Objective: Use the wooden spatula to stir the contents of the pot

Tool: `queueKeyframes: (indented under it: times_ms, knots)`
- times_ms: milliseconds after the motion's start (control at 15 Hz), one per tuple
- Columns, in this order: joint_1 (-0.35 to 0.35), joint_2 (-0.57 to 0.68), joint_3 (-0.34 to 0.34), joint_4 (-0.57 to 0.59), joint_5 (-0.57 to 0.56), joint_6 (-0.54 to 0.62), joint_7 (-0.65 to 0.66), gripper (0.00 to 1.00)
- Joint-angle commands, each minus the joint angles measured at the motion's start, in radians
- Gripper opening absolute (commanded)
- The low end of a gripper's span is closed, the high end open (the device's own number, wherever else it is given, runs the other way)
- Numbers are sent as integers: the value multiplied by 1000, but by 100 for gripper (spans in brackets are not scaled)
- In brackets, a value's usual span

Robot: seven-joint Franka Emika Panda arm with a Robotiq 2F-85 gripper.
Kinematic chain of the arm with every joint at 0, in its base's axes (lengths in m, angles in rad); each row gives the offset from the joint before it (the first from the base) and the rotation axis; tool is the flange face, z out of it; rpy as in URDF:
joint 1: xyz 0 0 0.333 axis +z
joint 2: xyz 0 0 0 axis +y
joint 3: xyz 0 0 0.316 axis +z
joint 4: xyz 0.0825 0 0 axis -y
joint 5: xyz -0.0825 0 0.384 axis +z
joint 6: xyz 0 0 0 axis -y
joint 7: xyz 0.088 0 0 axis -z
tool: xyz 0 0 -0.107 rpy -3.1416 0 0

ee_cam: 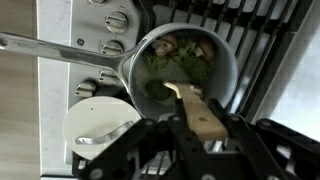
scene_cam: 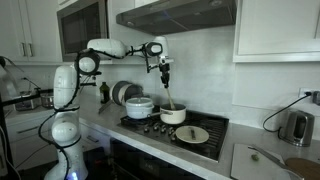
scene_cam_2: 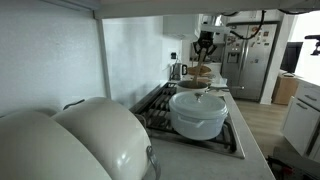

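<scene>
My gripper [ee_cam: 200,128]: clamped on the wooden spatula [ee_cam: 188,98].
Wrist view: its tip among greens [ee_cam: 165,68] in the pot [ee_cam: 229,62].
An exterior view: pot wall [scene_cam: 174,116] hides contents.

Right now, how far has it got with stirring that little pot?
Done: the gripper holds the wooden spatula. In hand: its tip is down among the greens in the pot. Left: the stirring itself; a still moment cannot show how much has happened.
</scene>
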Motion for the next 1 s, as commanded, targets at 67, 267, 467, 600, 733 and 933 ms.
queueKeyframes:
  times_ms: [67, 267, 467, 600, 733, 933]
  knots:
    - [5, 103, -3, 157, 38, -91, -22, 7]
    - [13, 149, 1, 225, 49, -129, -19, 7]
    - [20, 169, 21, 257, 49, -146, -17, 7]
    - [24, 171, 35, 263, 55, -150, -20, 7]
    - [32, 157, 48, 246, 52, -148, -20, 7]
    - [40, 130, 66, 212, 55, -144, -32, 7]
